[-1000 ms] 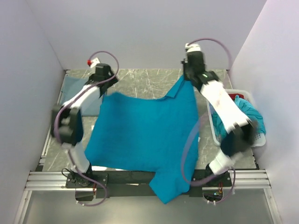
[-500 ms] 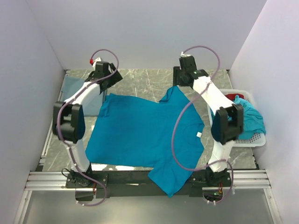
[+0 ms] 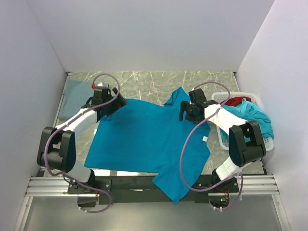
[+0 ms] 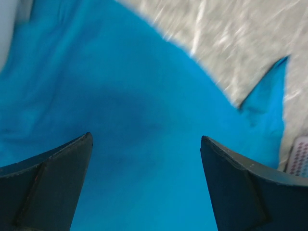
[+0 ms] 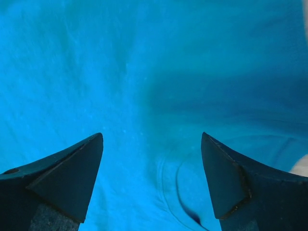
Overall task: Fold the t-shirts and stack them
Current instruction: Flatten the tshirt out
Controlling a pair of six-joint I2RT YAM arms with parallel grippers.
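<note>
Teal-blue and soft, a short-sleeved cotton t-shirt (image 3: 144,139) is lying spread nearly flat across the middle of the grey marbled bench (image 3: 144,82), one sleeve pointing toward the far side and another part drooping over the near edge. Left jaws and right jaws are hanging wide apart over its far corners, gripping nothing.

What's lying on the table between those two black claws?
In the top view, only the spread teal t-shirt fills the stretch between the left gripper and the right gripper, both with jaws open.
</note>
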